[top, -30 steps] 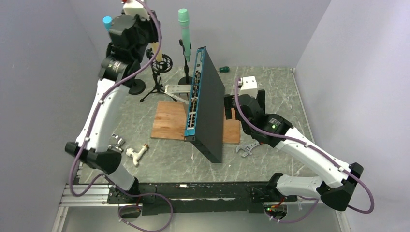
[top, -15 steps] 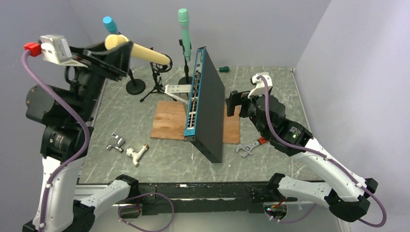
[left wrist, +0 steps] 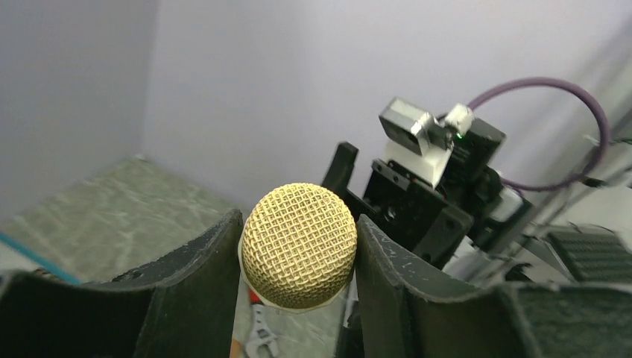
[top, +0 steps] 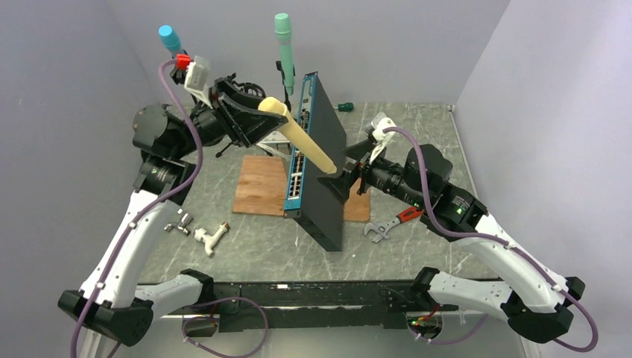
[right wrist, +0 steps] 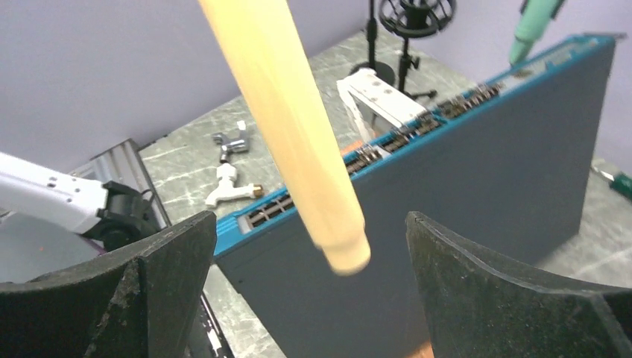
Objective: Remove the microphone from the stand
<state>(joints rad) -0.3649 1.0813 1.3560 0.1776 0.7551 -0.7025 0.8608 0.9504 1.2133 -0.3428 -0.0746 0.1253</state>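
Observation:
A yellow microphone (top: 302, 139) with a gold mesh head (left wrist: 299, 253) hangs in the air, slanting down to the right over the upright network switch. My left gripper (top: 250, 115) is shut on its head end, and the fingers (left wrist: 201, 268) press both sides of the mesh. My right gripper (top: 349, 175) is open. Its jaws stand wide either side of the microphone's tail end (right wrist: 341, 250) and do not touch it. The black tripod stand with its empty round shock mount (right wrist: 415, 13) shows far back in the right wrist view. In the top view my left gripper mostly hides it.
A dark network switch (top: 326, 168) with a blue port face stands on edge on a wooden board (top: 259, 186). A green microphone (top: 283, 41) and a blue one (top: 167, 35) stand on other stands at the back. A wrench (top: 387, 226), faucet parts (top: 211, 236) and a screwdriver (top: 344, 107) lie on the table.
My left arm has swung the yellow microphone from the back left to the middle, over the switch. My right gripper has risen and turned so its open jaws flank the microphone's tail.

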